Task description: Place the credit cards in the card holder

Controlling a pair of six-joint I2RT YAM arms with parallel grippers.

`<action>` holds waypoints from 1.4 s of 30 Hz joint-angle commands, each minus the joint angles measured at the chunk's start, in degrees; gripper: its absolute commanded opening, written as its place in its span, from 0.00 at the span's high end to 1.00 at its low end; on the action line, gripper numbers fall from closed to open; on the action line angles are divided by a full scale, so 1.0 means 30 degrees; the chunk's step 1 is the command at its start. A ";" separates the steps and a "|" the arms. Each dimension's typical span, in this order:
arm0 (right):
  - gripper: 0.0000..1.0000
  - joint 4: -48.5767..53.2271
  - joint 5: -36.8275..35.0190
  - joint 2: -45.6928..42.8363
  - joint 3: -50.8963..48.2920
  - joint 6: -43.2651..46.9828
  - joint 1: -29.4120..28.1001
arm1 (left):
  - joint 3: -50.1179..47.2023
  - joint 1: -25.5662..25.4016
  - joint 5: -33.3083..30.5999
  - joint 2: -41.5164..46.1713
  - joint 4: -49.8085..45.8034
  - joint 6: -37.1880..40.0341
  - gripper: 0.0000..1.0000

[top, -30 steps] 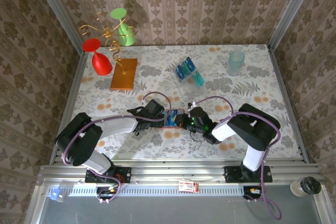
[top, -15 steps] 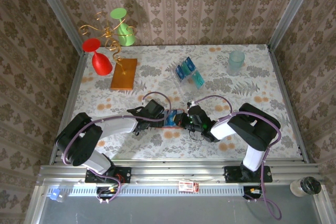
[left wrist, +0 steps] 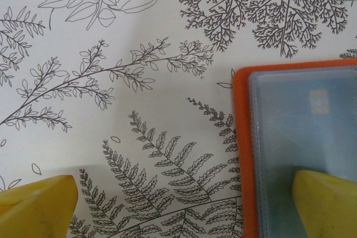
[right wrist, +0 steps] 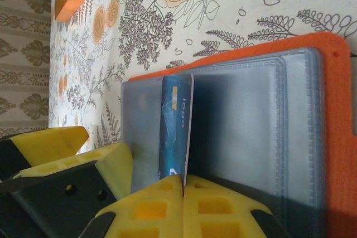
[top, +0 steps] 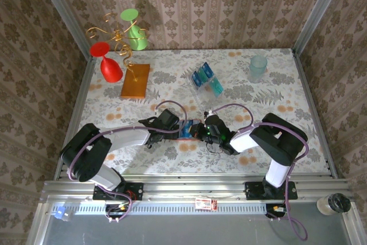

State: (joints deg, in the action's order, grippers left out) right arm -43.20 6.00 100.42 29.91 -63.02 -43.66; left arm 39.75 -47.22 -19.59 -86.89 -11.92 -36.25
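Card holder [right wrist: 329, 110] lies open on the bench [left wrist: 111, 54], between both arms. Right gripper [right wrist: 183, 179]: jaws closed on a blue credit card [right wrist: 174, 126], held on edge, long axis running straight ahead of the jaws over the grey-blue pockets [right wrist: 251, 115]. Entry not discernible. Left gripper [left wrist: 183, 202]: jaws spread wide, one over the holder's page. Judgement: the right arm feeds the card sideways.

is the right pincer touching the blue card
Touching: right wrist view shows the right pincer shut on the blue card, its end pinched in the closed jaws.
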 commanded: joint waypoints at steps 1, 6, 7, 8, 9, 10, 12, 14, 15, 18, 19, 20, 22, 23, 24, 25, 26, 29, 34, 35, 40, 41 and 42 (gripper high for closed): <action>1.00 0.2438 -0.0110 -0.0010 -0.0420 0.0361 -0.0170 | -0.0388 -0.0116 -0.0324 0.0024 -0.0918 -0.0016 0.00; 1.00 0.2418 0.0129 0.0007 -0.0395 0.0450 -0.0189 | -0.0358 -0.0111 -0.0310 0.0035 -0.0923 -0.0044 0.00; 1.00 0.2446 0.0141 0.0008 -0.0397 0.0443 -0.0230 | -0.0383 -0.0111 -0.0280 0.0047 -0.0947 -0.0046 0.00; 1.00 0.2491 0.0163 -0.0001 -0.0397 0.0442 -0.0237 | -0.0388 -0.0111 -0.0319 0.0055 -0.0945 -0.0018 0.00; 1.00 0.2476 0.0169 -0.0010 -0.0415 0.0478 -0.0256 | -0.0391 -0.0120 -0.0353 0.0080 -0.0948 -0.0001 0.00; 1.00 0.2510 0.0172 -0.0009 -0.0415 0.0491 -0.0264 | -0.0414 -0.0136 -0.0368 0.0082 -0.0934 -0.0016 0.00; 1.00 0.2564 0.0200 -0.0001 -0.0401 0.0507 -0.0300 | -0.0417 -0.0125 -0.0355 0.0092 -0.0947 -0.0045 0.00; 1.00 0.2588 0.0226 -0.0009 -0.0399 0.0520 -0.0331 | -0.0417 -0.0133 -0.0326 0.0087 -0.0944 -0.0073 0.00; 1.00 0.2594 0.0230 0.0003 -0.0398 0.0502 -0.0381 | -0.0446 -0.0136 -0.0325 0.0088 -0.0919 -0.0075 0.00; 1.00 0.2674 0.0293 -0.0016 -0.0390 0.0545 -0.0446 | -0.0447 -0.0110 -0.0360 0.0084 -0.0918 -0.0075 0.00; 1.00 0.2699 0.0278 -0.0003 -0.0367 0.0546 -0.0421 | -0.0461 -0.0127 -0.0371 0.0080 -0.0897 -0.0075 0.00; 1.00 0.2711 0.0300 0.0016 -0.0356 0.0545 -0.0438 | -0.0474 -0.0124 -0.0332 0.0106 -0.0903 -0.0075 0.00; 1.00 0.2790 0.0321 0.0094 -0.0280 0.0535 -0.0432 | -0.0465 -0.0128 -0.0353 0.0078 -0.0900 -0.0075 0.00; 1.00 0.2827 0.0317 0.0094 -0.0245 0.0552 -0.0444 | -0.0474 -0.0129 -0.0353 0.0096 -0.0905 -0.0075 0.00; 1.00 0.2850 0.0342 0.0136 -0.0210 0.0510 -0.0423 | -0.0475 -0.0111 -0.0358 0.0105 -0.0914 -0.0068 0.00; 1.00 0.2884 0.0366 0.0173 -0.0152 0.0507 -0.0443 | -0.0476 -0.0115 -0.0368 0.0101 -0.0915 -0.0074 0.00; 1.00 0.3009 0.0415 0.0225 -0.0073 0.0553 -0.0421 | -0.0476 -0.0111 -0.0357 0.0099 -0.0918 -0.0075 0.00; 1.00 0.3305 0.0590 0.0401 0.0208 0.0608 -0.0447 | -0.0476 -0.0143 -0.0354 0.0083 -0.0889 -0.0075 0.00; 1.00 0.3668 0.0954 0.0871 0.0698 0.0676 -0.0436 | -0.0505 -0.0137 -0.0364 0.0132 -0.0884 -0.0075 0.00; 1.00 0.3705 0.1017 0.0968 0.0779 0.0704 -0.0436 | -0.0506 -0.0120 -0.0354 0.0134 -0.0889 -0.0075 0.00; 1.00 0.4344 0.1306 0.1216 0.1224 0.0884 -0.0415 | -0.0565 -0.0135 -0.0356 0.0188 -0.0859 -0.0097 0.00; 0.94 0.4598 0.1368 0.1216 0.1358 0.0966 -0.0363 | -0.0563 -0.0142 -0.0368 0.0180 -0.0868 -0.0095 0.00; 0.86 0.4863 0.1471 0.1212 0.1501 0.1140 -0.0280 | -0.0565 -0.0133 -0.0354 0.0173 -0.0889 -0.0104 0.00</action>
State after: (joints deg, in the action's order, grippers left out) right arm -37.89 8.93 101.71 34.02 -62.08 -44.14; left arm 39.46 -47.22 -19.92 -86.72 -11.88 -36.27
